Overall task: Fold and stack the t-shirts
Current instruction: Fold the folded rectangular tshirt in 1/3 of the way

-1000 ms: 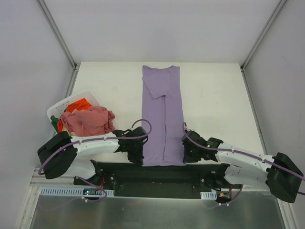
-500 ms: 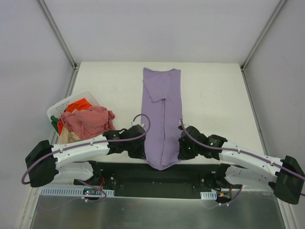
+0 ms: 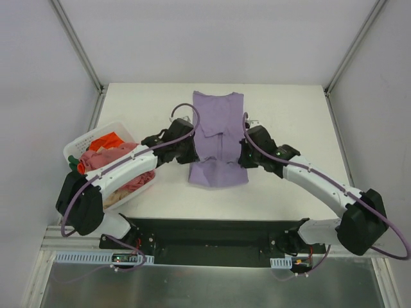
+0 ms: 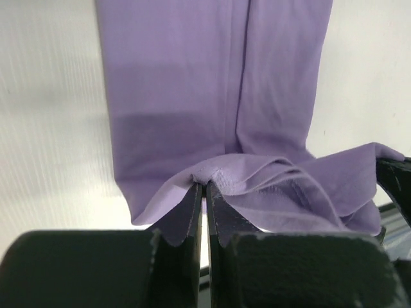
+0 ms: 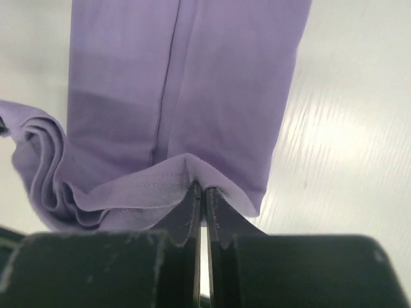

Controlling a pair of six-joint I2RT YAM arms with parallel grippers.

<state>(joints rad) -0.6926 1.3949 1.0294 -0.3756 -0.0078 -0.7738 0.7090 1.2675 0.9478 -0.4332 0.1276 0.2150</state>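
Observation:
A lavender t-shirt (image 3: 218,128) lies as a long narrow strip down the middle of the table, its near end lifted and doubled back over itself. My left gripper (image 3: 191,149) is shut on the hem's left corner (image 4: 204,183). My right gripper (image 3: 244,154) is shut on the hem's right corner (image 5: 200,186). Both hold the hem above the shirt's middle, and the fold (image 3: 217,173) sags toward the near side. More t-shirts, salmon pink (image 3: 122,167) and orange-red (image 3: 106,141), are heaped in the basket at the left.
A white plastic laundry basket (image 3: 77,149) stands at the table's left edge, under my left arm. White walls and metal posts close in the table's back and sides. The black arm mount (image 3: 205,234) runs along the near edge.
Both grippers have lifted the lavender shirt's near hem off the table's front edge and carried it toward the far end, doubling the strip over itself. Both arms now reach out over the table.

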